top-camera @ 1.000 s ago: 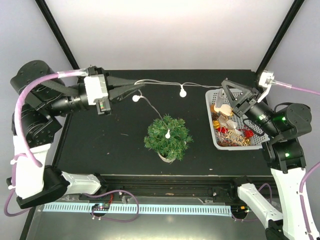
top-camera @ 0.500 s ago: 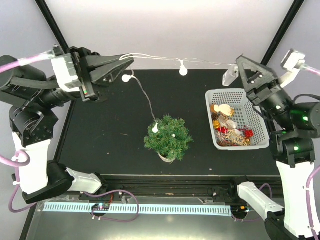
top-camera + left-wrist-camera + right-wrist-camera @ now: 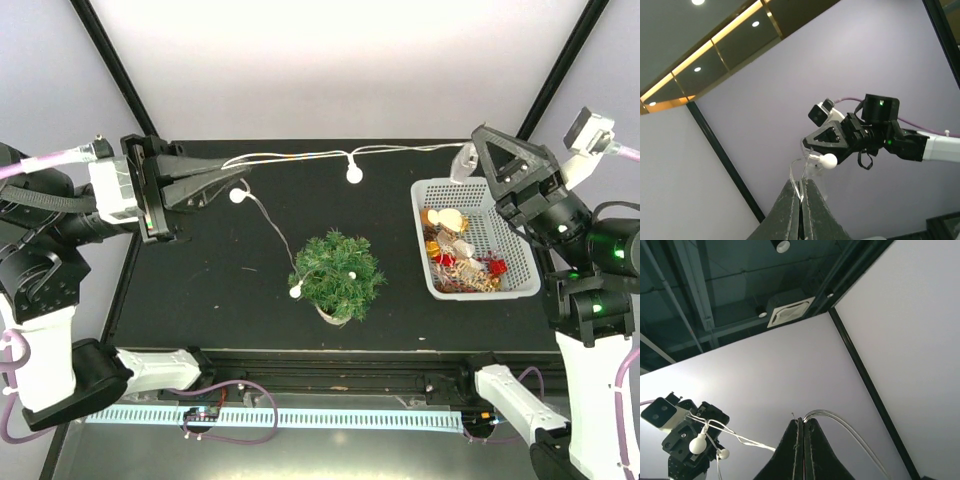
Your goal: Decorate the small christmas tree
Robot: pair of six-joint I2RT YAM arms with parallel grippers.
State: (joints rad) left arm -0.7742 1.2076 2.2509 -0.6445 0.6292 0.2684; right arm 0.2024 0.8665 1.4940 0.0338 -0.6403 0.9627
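The small christmas tree (image 3: 337,277) stands on its white base at the middle front of the black table. A thin string of lights (image 3: 353,174) with white bulbs is stretched in the air between my two grippers, behind the tree. My left gripper (image 3: 238,173) is shut on its left part, and my right gripper (image 3: 466,158) is shut on its right end. From the left gripper a tail of wire hangs down, with one bulb (image 3: 238,196) near the fingers and the last bulb (image 3: 296,291) at the tree's left edge. Both wrist views, left gripper (image 3: 801,194) and right gripper (image 3: 803,423), show the wire pinched.
A white mesh basket (image 3: 520,286) holding several ornaments (image 3: 462,256) sits at the right of the table, below my right gripper. Black frame posts (image 3: 112,62) rise at the two far corners. Both arms are raised above the table.
Both grippers rose and drew apart, lifting and stretching the string. The hanging bulb slid from the tree's top middle to its left edge.
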